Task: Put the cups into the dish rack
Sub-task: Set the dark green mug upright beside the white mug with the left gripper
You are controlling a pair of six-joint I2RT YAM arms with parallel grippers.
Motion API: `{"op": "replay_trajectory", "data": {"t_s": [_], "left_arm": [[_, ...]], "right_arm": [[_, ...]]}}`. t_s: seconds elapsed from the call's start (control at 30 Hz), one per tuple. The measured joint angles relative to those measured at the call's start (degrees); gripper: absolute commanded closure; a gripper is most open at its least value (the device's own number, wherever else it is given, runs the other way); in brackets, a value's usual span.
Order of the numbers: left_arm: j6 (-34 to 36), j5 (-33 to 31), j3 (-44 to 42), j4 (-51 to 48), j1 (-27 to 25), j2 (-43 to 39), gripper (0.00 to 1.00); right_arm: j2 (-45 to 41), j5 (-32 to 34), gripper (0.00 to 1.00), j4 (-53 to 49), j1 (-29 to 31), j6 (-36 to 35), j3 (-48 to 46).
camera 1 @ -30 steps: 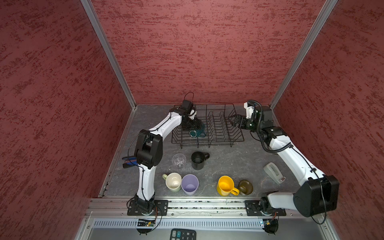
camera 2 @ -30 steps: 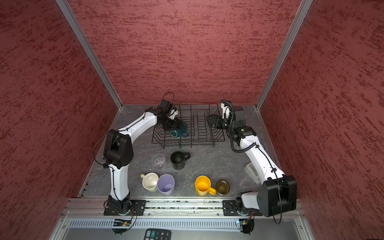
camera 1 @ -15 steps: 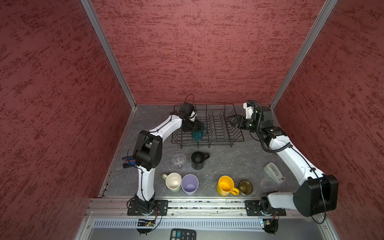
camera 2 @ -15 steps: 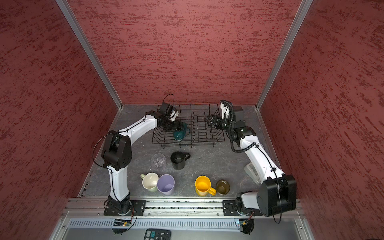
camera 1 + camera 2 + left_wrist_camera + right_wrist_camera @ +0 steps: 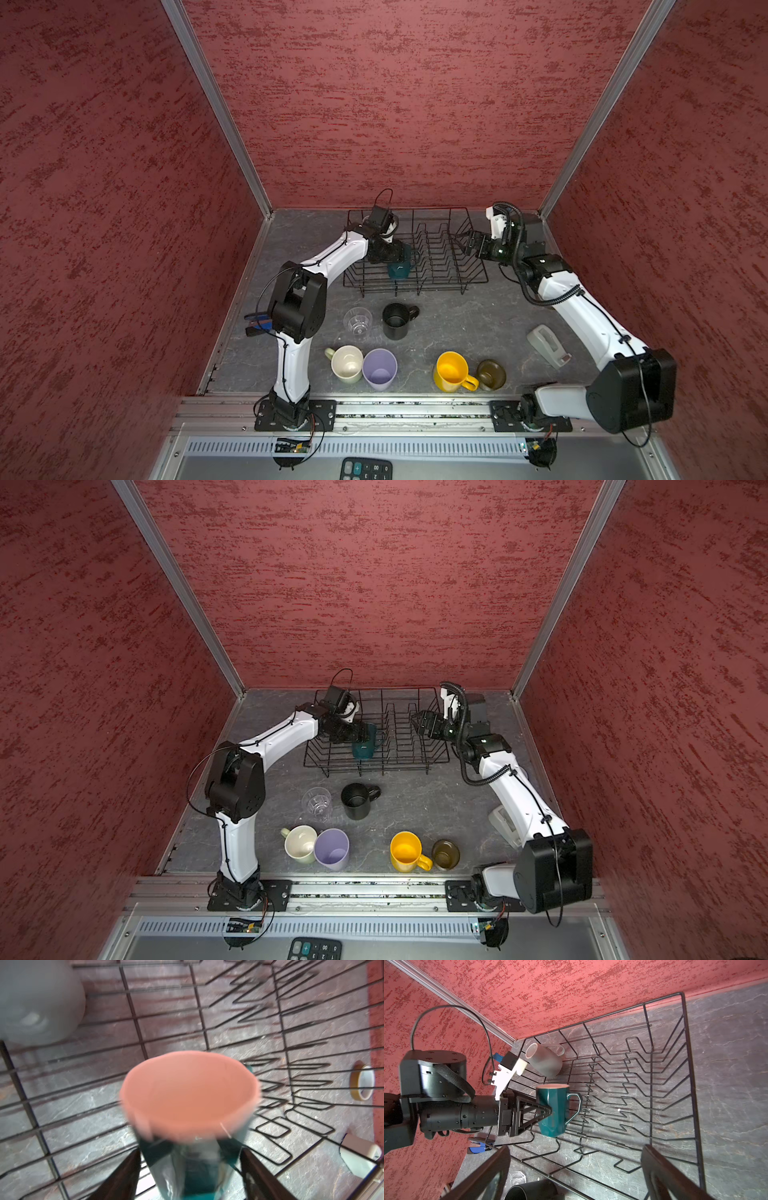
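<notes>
The black wire dish rack (image 5: 476, 266) (image 5: 374, 766) stands at the back of the table. Inside it my left gripper (image 5: 397, 257) (image 5: 190, 1151) is closing on a teal mug (image 5: 400, 266) (image 5: 552, 1113), held on its side just over the rack's floor wires. A grey mug (image 5: 544, 1059) stands upside down in the rack's far left corner. My right gripper (image 5: 463, 243) (image 5: 575, 1151) hangs open and empty over the rack's right end. In front of the rack stand a clear glass (image 5: 357, 322), black mug (image 5: 397, 322), pale-green mug (image 5: 347, 363), lilac tumbler (image 5: 379, 368), yellow mug (image 5: 452, 371) and brown mug (image 5: 490, 374).
A grey tape dispenser (image 5: 546, 345) lies beside the right arm. A roll of tape (image 5: 362, 1085) stands beyond the rack's far end. Red walls close in the table on three sides. A calculator (image 5: 365, 469) lies below the front rail.
The teal mug in my left gripper has turned but is still on its side inside the rack. The right arm has not moved.
</notes>
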Motion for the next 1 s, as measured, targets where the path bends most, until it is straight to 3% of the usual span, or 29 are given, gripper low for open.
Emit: {"op": "replay_trajectory", "data": {"t_s": [0.17,0.43,0.67,0.87,1.0], "left_arm": [[-1.42,-1.27,0.07,2.47,0.26,-0.31,0.95],[-1.73,-2.43,0.55,3.10,-1.33,-0.26,0.50],[-1.33,-2.62,1.01,2.08,-2.45,-0.26,0.02],[-0.31,-4.83,3.23,-0.09,-3.93,0.22,0.00],[0.94,-10.14,4.37,-0.26,-5.38,0.59,0.00]], "right_arm": [[0.00,0.00,0.01,0.00,0.00,0.00,-0.22],[-0.02,0.00,0.01,-0.02,0.00,0.00,-0.24],[-0.02,0.00,0.01,-0.02,0.00,0.00,-0.24],[-0.02,0.00,0.01,-0.02,0.00,0.00,-0.24],[-0.02,0.02,0.01,-0.07,0.00,-0.02,-0.24]]}}
